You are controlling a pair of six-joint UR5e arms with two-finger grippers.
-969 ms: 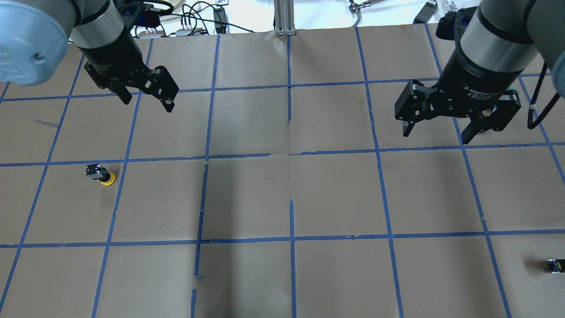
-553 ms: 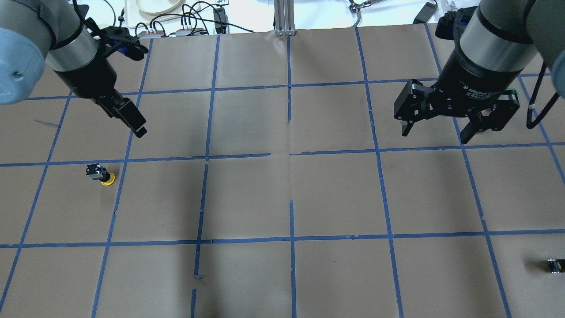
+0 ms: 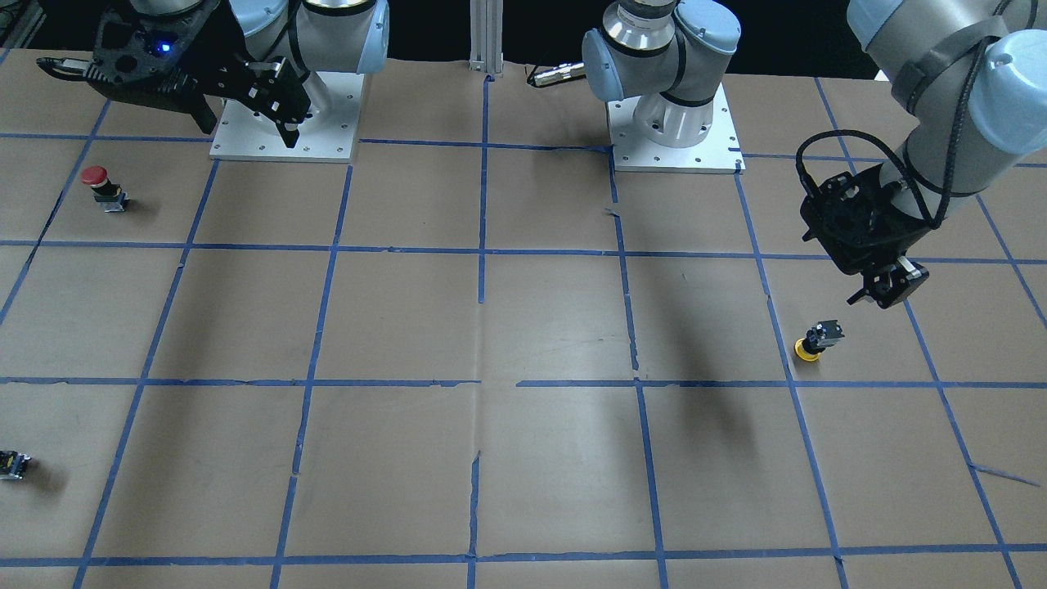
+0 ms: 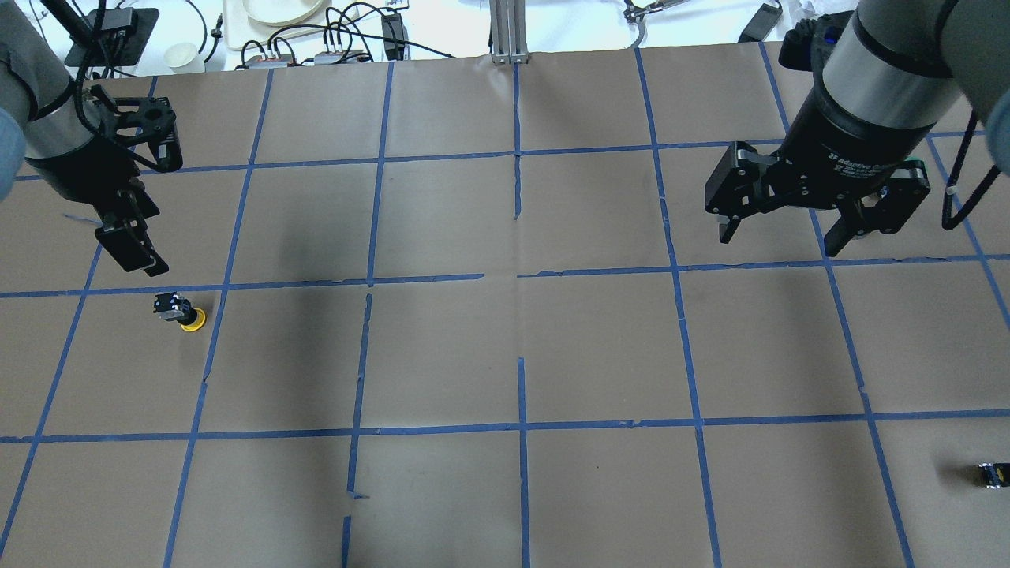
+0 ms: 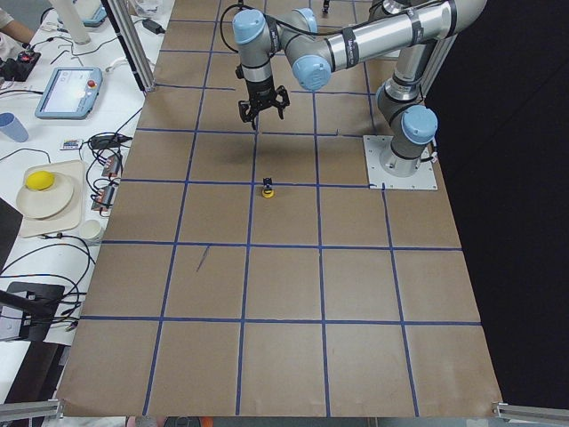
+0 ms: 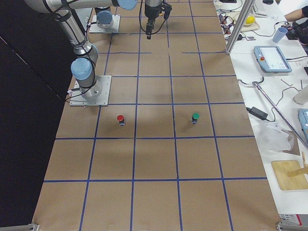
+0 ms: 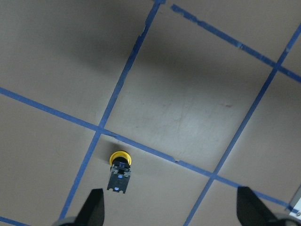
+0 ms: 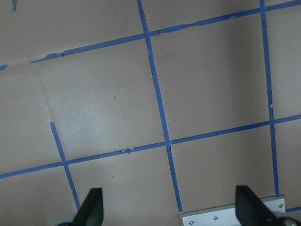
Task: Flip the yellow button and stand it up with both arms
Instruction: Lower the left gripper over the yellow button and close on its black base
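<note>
Two claws hang over the bench [image 4: 442, 355], both spread wide with nothing between their fingers. The left claw [image 4: 142, 260] hovers near the yellow button [image 4: 181, 312], clear of it. The yellow button sits just beside a blue tape line [image 4: 208, 359], apparently cap down on the bench with its black-grey body uppermost. The right claw [image 4: 779, 237] is well apart, across the bench.

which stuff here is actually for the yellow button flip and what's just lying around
For the job: yellow button, left end effector, right end effector.

Just lying about: red button, green button.
</note>
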